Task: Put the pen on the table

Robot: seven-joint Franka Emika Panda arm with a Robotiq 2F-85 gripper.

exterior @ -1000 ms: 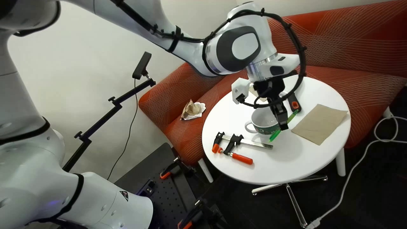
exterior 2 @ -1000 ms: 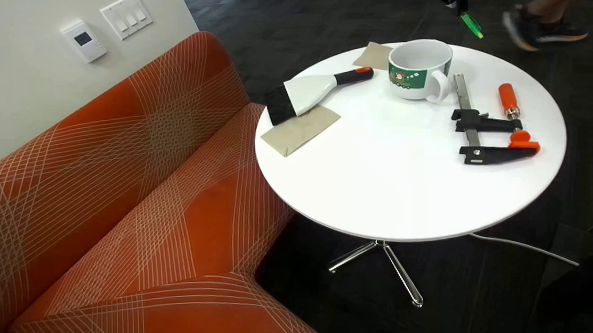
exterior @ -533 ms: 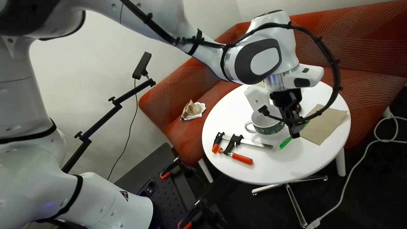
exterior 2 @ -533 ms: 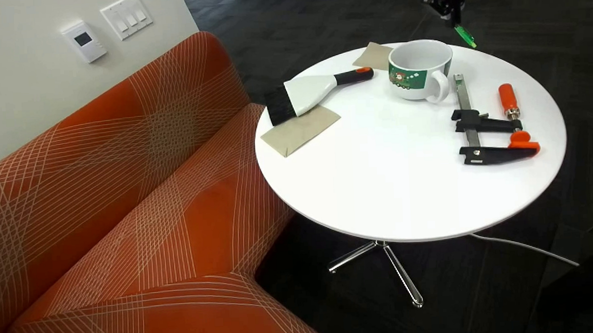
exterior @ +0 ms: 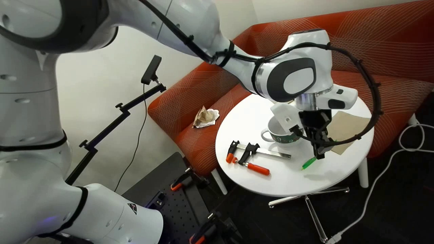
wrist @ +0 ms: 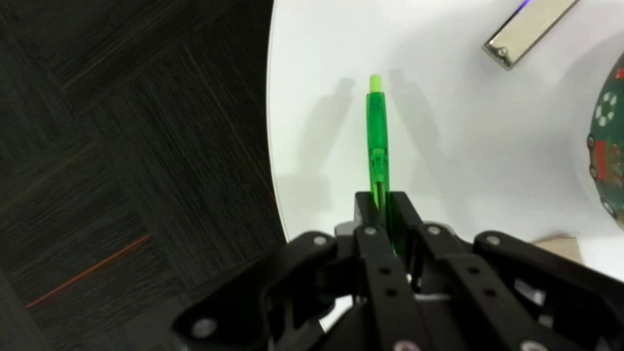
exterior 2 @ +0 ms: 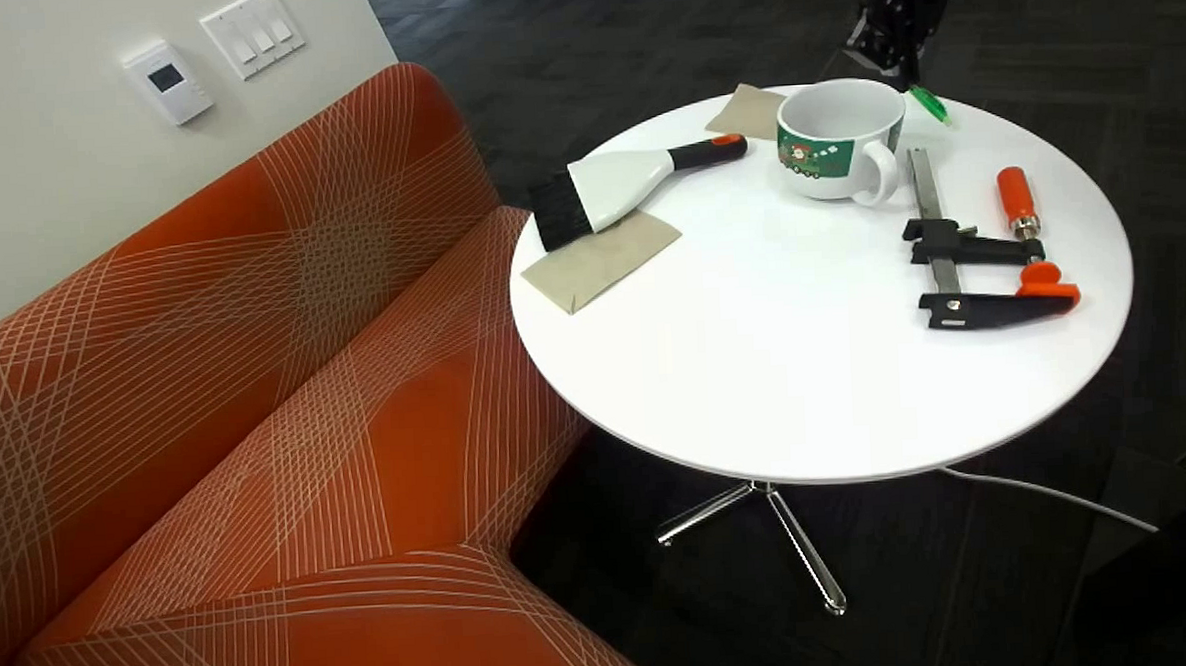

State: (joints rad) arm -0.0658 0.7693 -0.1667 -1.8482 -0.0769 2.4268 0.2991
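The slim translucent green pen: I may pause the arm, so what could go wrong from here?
Released here, the slim translucent green pen might roll off the round white table, whose edge runs close beside it in the wrist view, onto the dark floor. The black two-fingered hand pinching it could also nudge the nearby white green-banded mug.

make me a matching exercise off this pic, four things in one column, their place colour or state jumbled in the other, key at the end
1. pen
2. mug
3. clamp
4. brush

A. metal bar, orange-red grip
B. held in the end effector
C. black bristles
D. white with a green band

Pairs: 1-B, 2-D, 3-A, 4-C
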